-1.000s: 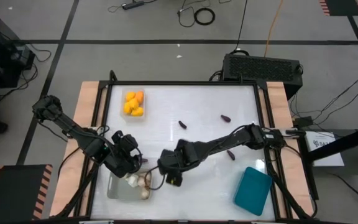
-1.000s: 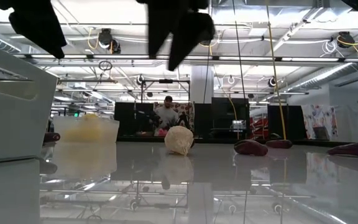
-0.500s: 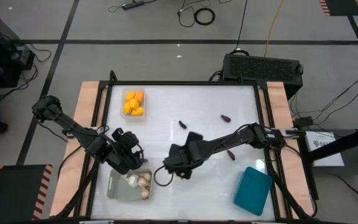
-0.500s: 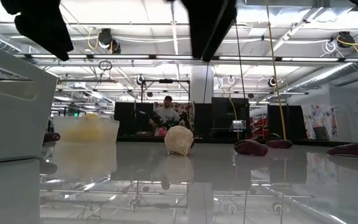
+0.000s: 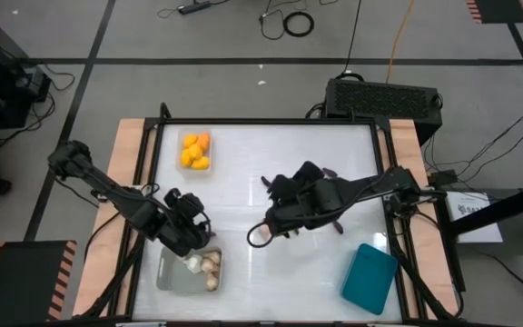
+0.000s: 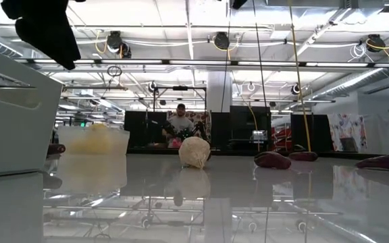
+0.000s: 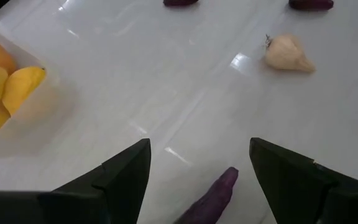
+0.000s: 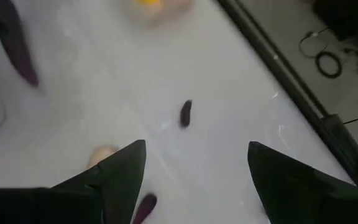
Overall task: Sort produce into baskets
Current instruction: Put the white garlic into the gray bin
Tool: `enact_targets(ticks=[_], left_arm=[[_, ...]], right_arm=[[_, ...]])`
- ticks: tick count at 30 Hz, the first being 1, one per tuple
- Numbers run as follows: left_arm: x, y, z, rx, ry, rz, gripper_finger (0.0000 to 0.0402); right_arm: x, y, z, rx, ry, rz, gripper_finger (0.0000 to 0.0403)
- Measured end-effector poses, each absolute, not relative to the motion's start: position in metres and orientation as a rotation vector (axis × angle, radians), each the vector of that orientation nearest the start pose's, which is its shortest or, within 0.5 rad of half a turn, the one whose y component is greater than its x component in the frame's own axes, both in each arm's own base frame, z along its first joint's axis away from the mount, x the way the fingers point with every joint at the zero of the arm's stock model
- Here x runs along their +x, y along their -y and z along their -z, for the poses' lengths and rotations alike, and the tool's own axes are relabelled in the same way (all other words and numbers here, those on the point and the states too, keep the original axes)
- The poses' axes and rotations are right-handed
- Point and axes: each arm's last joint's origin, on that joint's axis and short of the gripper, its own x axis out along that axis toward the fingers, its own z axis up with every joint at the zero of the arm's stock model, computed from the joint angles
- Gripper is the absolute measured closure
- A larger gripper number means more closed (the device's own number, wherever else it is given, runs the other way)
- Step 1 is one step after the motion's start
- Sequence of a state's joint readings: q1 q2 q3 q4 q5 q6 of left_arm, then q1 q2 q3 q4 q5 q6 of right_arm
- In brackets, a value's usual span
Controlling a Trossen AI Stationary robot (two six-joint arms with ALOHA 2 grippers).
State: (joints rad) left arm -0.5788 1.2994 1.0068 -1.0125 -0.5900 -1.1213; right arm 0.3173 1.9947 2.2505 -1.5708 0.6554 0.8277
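Above the white worktop (image 5: 243, 182), the right tool (image 5: 278, 216) hangs over the middle with fingers spread and nothing between them, while the left tool (image 5: 189, 238), also spread and empty, waits at the rim of the greyish basket (image 5: 166, 275) of pale bulbs (image 5: 209, 265). Orange-yellow fruits (image 5: 194, 151) already fill the small clear basket (image 5: 189, 170) at the far side; the teal basket (image 5: 370, 277) looks empty. One stray bulb (image 7: 288, 55) lies alone near the worktop's centre, with small eggplants (image 5: 338, 224) scattered close by and a long eggplant (image 7: 211, 198) just beyond the left tool. Judging by this layout, the next pick should centre the open fingers squarely over one piece, descend straight, and close gently, since rounded produce on a glossy surface will likely skid away.
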Motion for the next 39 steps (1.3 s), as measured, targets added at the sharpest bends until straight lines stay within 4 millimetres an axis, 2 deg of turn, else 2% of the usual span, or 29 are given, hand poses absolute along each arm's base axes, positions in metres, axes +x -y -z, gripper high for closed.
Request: enact_targets(ticks=[4,9,14,17,20,25,32,36,39], left_arm=[[0.201,0.113,-0.249,-0.280,-0.923,-0.585,0.0123],[0.204,0.118,-0.245,-0.316,-0.946,-0.565,0.0123],[0.199,0.113,-0.259,-0.340,-0.967,-0.450,0.0123],[0.205,0.101,-0.272,-0.402,-0.929,-0.358,0.0123],[0.210,0.086,-0.285,-0.426,-0.823,-0.341,0.0123],[0.221,0.064,-0.291,-0.444,-0.760,-0.356,0.0123],[0.226,0.053,-0.290,-0.483,-0.804,-0.334,0.0123],[0.226,0.052,-0.289,-0.490,-0.807,-0.330,0.0123],[0.226,0.052,-0.289,-0.492,-0.807,-0.331,0.0123]], right_arm=[[0.356,-0.107,-0.380,0.109,-0.850,0.779,0.0129],[0.349,-0.120,-0.369,0.082,-0.758,0.862,0.0129],[0.326,-0.118,-0.361,0.170,-0.714,0.915,0.0129],[0.323,-0.117,-0.344,0.258,-0.644,0.905,0.0129],[0.322,-0.119,-0.325,0.322,-0.565,0.833,0.0129],[0.330,-0.124,-0.288,0.425,-0.462,0.720,0.0129],[0.337,-0.118,-0.256,0.557,-0.504,0.699,0.0129],[0.348,-0.113,-0.239,0.594,-0.554,0.710,0.0129],[0.362,-0.111,-0.215,0.656,-0.650,0.673,0.0129]])
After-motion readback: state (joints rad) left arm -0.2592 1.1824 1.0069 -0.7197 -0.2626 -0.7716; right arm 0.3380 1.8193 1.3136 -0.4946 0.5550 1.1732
